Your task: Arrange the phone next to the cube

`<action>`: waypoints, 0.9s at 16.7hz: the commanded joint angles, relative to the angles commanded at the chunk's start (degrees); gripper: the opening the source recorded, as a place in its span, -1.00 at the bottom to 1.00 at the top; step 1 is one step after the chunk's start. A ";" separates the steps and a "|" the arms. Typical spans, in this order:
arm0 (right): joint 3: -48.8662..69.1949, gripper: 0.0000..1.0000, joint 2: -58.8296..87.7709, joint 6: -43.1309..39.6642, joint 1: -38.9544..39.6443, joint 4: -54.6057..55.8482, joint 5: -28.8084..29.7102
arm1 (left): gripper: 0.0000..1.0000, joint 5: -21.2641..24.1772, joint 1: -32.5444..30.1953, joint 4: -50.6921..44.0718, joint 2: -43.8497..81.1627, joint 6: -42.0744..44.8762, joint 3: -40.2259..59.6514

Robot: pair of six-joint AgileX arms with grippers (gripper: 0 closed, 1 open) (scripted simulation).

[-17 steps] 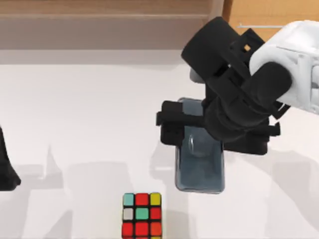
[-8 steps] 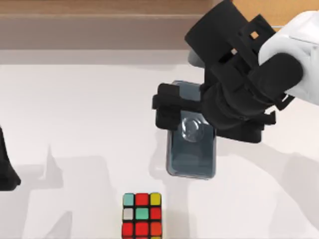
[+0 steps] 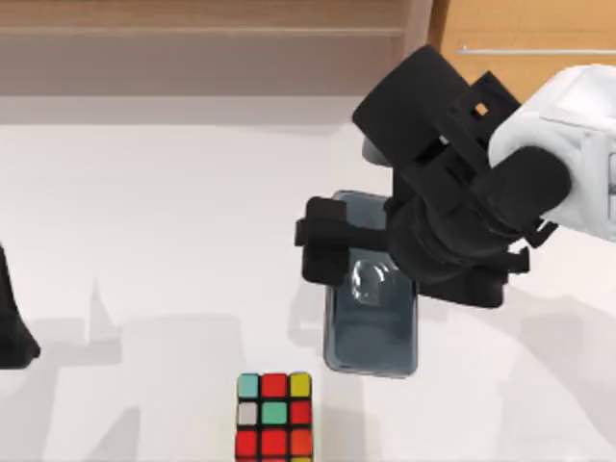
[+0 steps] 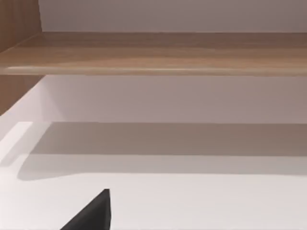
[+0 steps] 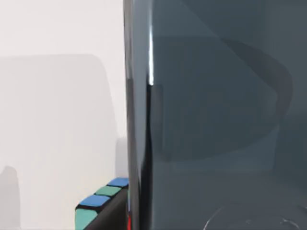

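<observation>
My right gripper is shut on the phone, a glossy dark grey-blue slab with a round mark. It holds the phone across its width, over the table right of the middle. The phone's long side runs front to back and it casts a shadow to its left. The cube sits at the front edge, just left of and nearer than the phone's front end, apart from it. In the right wrist view the phone looms close, with the cube's teal squares beside its rim. My left gripper is parked at the far left edge.
A wooden ledge runs along the back of the white table, also seen as a wooden ledge in the left wrist view. Open white surface lies left of the phone and on both sides of the cube.
My right gripper carried the phone a little to the left. It first drew toward the back, then came forward again toward the cube. The cube and left arm stayed still.
</observation>
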 joint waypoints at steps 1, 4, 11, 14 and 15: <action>-0.98 -1.00 0.05 0.19 0.22 0.28 -0.04 | 1.00 0.00 0.00 0.00 0.00 0.00 0.00; -4.26 -1.00 0.60 0.73 0.91 1.02 -0.11 | 1.00 0.00 0.00 0.00 0.00 0.00 0.00; -12.94 -1.00 5.43 1.84 2.36 1.99 0.05 | 1.00 0.00 0.00 0.00 0.00 0.00 0.00; -16.33 -1.00 8.65 2.07 2.66 2.06 0.32 | 1.00 0.00 0.00 0.00 0.00 0.00 0.00; -16.69 -1.00 9.03 2.09 2.68 2.07 0.36 | 1.00 0.00 0.00 0.00 0.00 0.00 0.00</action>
